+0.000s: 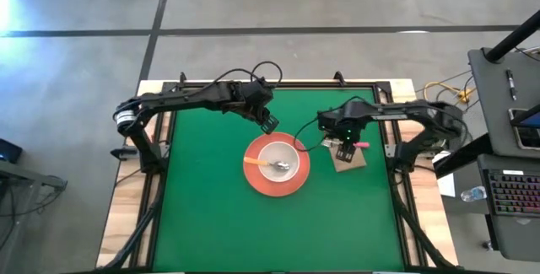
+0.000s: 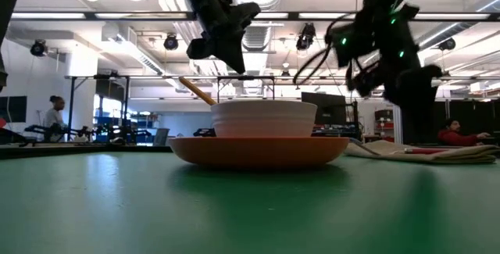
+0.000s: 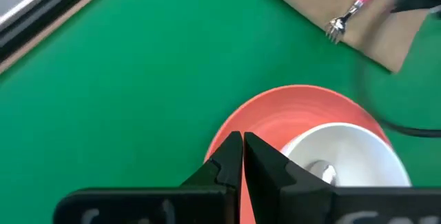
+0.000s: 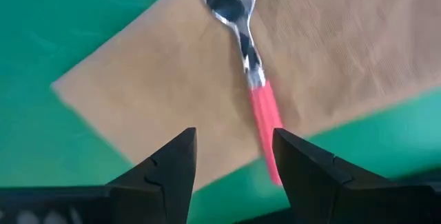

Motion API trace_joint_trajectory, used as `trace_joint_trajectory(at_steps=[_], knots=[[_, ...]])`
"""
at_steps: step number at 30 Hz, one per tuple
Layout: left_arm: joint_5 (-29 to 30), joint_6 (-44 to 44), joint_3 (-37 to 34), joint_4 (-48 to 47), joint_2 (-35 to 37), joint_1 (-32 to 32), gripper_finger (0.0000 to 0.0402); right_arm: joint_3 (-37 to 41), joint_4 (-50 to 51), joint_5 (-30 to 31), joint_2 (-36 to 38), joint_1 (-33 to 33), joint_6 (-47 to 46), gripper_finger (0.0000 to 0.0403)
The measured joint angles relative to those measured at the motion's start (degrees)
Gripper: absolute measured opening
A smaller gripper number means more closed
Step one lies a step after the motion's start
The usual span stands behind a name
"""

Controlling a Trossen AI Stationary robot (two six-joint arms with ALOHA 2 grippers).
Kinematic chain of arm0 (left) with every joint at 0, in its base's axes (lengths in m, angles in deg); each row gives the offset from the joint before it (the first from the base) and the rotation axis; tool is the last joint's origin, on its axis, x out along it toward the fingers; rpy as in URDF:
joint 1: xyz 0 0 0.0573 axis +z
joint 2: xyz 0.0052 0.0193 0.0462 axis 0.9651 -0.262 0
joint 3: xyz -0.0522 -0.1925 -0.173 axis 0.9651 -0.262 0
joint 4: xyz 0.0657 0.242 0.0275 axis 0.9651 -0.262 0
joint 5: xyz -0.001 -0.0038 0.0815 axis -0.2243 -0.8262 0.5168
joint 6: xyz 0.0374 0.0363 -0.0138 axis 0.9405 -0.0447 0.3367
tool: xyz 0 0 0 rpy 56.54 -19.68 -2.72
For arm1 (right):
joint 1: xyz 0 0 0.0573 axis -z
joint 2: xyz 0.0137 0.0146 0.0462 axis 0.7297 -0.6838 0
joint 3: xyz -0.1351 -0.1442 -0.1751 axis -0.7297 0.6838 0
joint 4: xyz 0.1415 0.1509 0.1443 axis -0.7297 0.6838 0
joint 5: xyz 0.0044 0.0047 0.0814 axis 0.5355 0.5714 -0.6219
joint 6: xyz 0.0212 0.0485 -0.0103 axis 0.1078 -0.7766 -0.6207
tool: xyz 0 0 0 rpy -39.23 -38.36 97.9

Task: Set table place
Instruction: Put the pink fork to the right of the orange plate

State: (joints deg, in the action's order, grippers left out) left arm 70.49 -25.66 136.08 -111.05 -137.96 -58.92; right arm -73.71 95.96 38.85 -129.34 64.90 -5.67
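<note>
The orange-red plate (image 1: 277, 169) lies on the green table (image 1: 211, 215) with the cream bowl (image 1: 278, 159) on it. The spoon (image 1: 268, 166) lies in the bowl, its orange handle (image 1: 253, 162) over the rim. The pink-handled fork (image 4: 249, 58) lies flat on the brown napkin (image 4: 172, 93), right of the plate. My right gripper (image 4: 234, 162) hovers open just above the fork's handle, touching nothing. My left gripper (image 3: 242, 156) is shut and empty above the plate's far edge.
The table's black frame (image 1: 160, 152) and wooden edges run along both sides. Bare green top (image 1: 278, 232) lies near of the plate. A desk with a keyboard (image 1: 510, 194) stands past the right edge. People sit in the room behind (image 2: 55, 117).
</note>
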Motion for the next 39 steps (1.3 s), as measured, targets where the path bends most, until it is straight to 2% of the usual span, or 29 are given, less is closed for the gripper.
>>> trace_joint_trajectory(at_steps=[5, 12, 30, 34, 39], knots=[[0.12, -2.03, 0.02, -0.89, 0.43, -1.43, 0.0000, 0.01, -4.83, 0.26, -4.76, 3.21, 5.49, 0.0185], [0.33, -3.80, 0.02, -1.41, 0.43, -2.66, 0.0000, 0.13, -7.83, 0.26, -5.79, 6.78, 8.97, 0.0185], [5.12, -3.38, 0.02, -1.36, 0.43, -2.64, 0.0000, 4.24, -9.52, -0.16, -5.89, 6.97, 8.37, 0.0177], [5.37, -3.36, 0.02, -1.36, 0.43, -2.51, 0.0000, 4.31, -9.58, -0.24, -5.27, 6.97, 7.30, 0.0143], [5.45, -3.34, 0.02, -1.32, 0.43, -2.48, 0.0000, 3.86, -9.44, -0.24, -3.15, 6.99, 3.72, 0.0055]])
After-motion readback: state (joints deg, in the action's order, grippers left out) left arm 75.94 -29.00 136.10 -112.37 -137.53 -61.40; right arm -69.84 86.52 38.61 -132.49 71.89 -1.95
